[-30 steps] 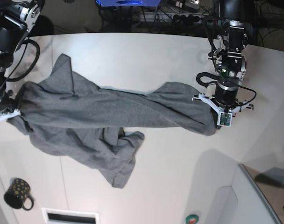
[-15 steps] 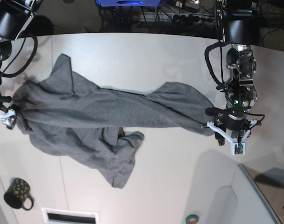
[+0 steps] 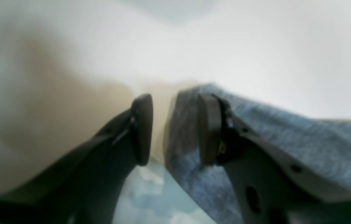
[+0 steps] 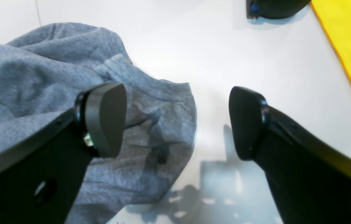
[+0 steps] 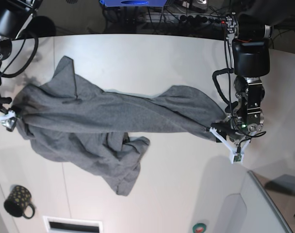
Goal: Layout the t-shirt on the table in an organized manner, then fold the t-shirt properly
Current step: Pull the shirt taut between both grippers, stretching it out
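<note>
A black dotted mug [image 5: 19, 201] stands at the near edge of the table [image 5: 152, 58], in front of the t-shirt's [image 5: 108, 121] left end as the base view shows it. The t-shirt lies crumpled in a long band across the middle of the table, with one bunched flap hanging toward the near edge and a pointed flap reaching away from it.

At the shirt's end on that view's right, the left gripper [image 3: 170, 127] sits low over the hem. Its jaws are parted a little; one pad is over bare table, the other over grey cloth, and a fold of cloth stands in the gap, though the blur hides whether either pad touches it.

At the shirt's other end, the right gripper [image 4: 177, 119] has its jaws spread wide and holds nothing. One pad is above the ribbed hem, the other above bare table just beside the shirt. A yellow surface [image 4: 349, 46] shows beyond that pad, away from the shirt
</note>
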### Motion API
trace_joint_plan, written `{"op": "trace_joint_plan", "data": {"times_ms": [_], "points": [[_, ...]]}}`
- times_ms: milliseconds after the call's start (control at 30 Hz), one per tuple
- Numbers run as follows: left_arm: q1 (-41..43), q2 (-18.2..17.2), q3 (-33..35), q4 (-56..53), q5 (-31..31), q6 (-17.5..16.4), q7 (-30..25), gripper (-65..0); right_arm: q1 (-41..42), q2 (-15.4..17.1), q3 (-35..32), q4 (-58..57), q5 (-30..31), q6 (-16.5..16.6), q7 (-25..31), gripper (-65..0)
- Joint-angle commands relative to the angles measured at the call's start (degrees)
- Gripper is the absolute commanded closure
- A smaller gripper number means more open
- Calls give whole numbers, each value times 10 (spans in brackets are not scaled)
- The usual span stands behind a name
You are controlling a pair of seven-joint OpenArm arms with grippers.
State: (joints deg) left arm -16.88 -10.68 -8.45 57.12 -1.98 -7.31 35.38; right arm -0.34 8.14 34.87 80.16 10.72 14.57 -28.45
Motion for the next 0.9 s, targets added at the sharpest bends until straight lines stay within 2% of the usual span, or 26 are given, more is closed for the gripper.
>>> {"op": "trace_joint_plan", "data": {"times_ms": [0, 200, 367, 533, 767, 800, 867], "points": [[-18, -6, -1, 5, -2, 4, -12, -237, 8, 9, 2, 9, 4, 1, 15, -479], [-17, -7, -1, 11, -10, 3, -10, -237, 8, 9, 2, 9, 5, 1, 15, -479], [14, -29, -1, 72, -44, 3, -14, -230, 8, 3, 1, 9, 5, 1, 15, -479], [40, -30, -1, 133, -49, 3, -14, -229, 9, 1, 0, 9, 5, 1, 14, -479], [36, -27, -1, 96, -50, 3, -10, -242, 8, 2, -58, 9, 5, 1, 14, -473], [36, -26, -1, 95, -50, 3, -10, -262, 8, 2, -59, 9, 5, 1, 14, -473], [36, -26, -1, 95, -50, 3, -10, -349, 8, 1, -59, 9, 5, 1, 14, -473]]}}
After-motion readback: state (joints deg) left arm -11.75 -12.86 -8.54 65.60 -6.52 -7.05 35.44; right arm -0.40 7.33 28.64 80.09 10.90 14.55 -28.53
